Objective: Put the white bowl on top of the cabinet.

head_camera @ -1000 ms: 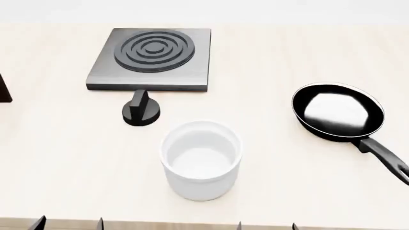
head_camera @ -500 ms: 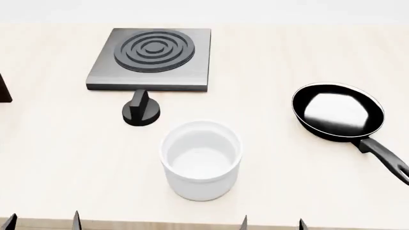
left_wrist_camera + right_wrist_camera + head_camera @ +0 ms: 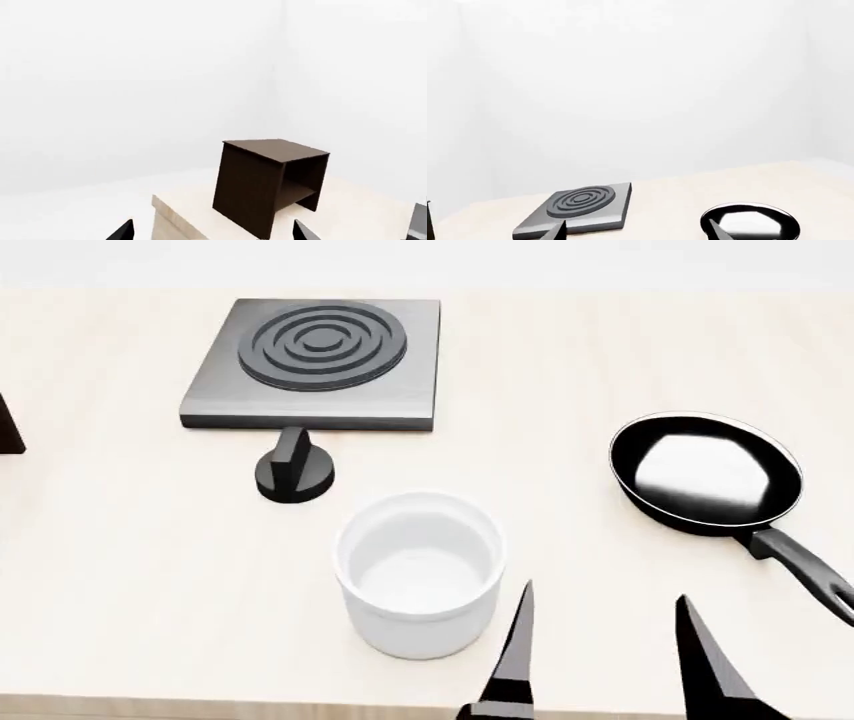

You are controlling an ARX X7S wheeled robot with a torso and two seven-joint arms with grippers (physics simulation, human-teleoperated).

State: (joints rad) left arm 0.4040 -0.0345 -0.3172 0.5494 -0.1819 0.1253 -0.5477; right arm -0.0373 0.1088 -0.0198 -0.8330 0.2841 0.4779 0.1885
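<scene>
- Head view: your right gripper (image 3: 603,645) shows as two black fingers (image 3: 514,660) rising from the lower edge, spread wide with bare table between them, holding nothing. Their bases are cut off by the frame.
- The inner finger stands just beside the bowl (image 3: 419,572), on its right; you cannot tell from here whether it touches the wall.
- The bowl sits upright on the pale table (image 3: 120,570), near its front edge, empty inside.
- Behind it stand a black knob (image 3: 295,468) and the stove plate (image 3: 318,362); the pan (image 3: 707,475) lies well to the right, its handle cut by the frame edge.
- Only a dark sliver at the far left edge hints at the cabinet (image 3: 7,428) here.
- Left wrist view: you see the cabinet (image 3: 270,184) whole, dark brown, standing at a corner of the table, with an open recess in one side and a bare top.
- Your left gripper (image 3: 212,231) shows only as two black tips at the frame's edge, set far apart, gripping nothing.
- Right wrist view: the plate (image 3: 579,206) and part of the pan (image 3: 754,225) show; the bowl is out of frame.
</scene>
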